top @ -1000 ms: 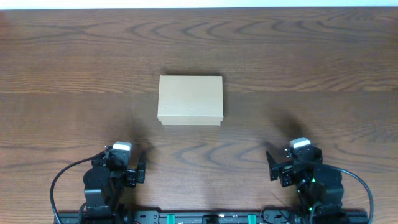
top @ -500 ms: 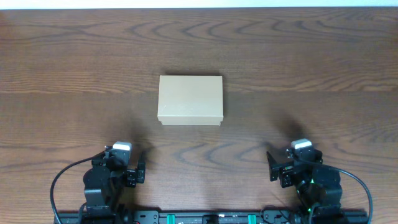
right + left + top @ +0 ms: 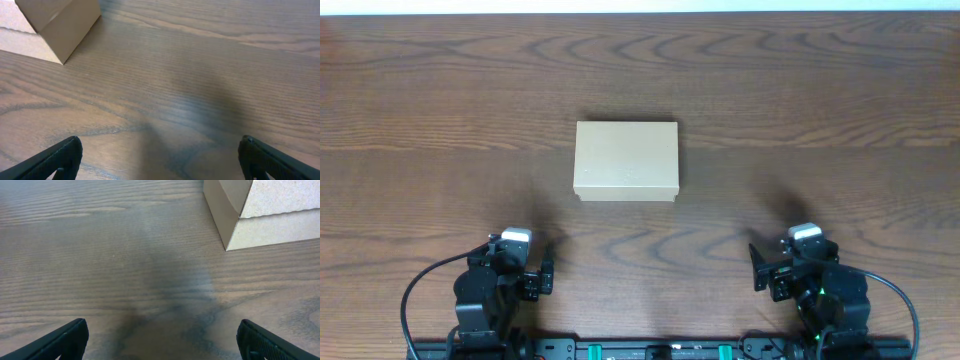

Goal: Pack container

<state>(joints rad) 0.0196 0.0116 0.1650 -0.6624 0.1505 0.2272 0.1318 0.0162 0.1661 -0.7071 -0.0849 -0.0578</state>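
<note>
The container [image 3: 626, 160] is a small tan cardboard box with its lid shut, standing at the middle of the wooden table. A corner of it shows at the top right of the left wrist view [image 3: 260, 210] and at the top left of the right wrist view [image 3: 55, 22]. My left gripper [image 3: 520, 262] rests at the front left, open and empty, its fingertips wide apart [image 3: 160, 340]. My right gripper [image 3: 798, 258] rests at the front right, open and empty [image 3: 160, 160]. Both are well short of the box. No small items show.
The brown wooden table [image 3: 800, 120] stretches on all sides of the box. A black rail with cables [image 3: 650, 350] runs along the front edge between the two arm bases.
The right arm has barely moved. The box and the left arm have not moved.
</note>
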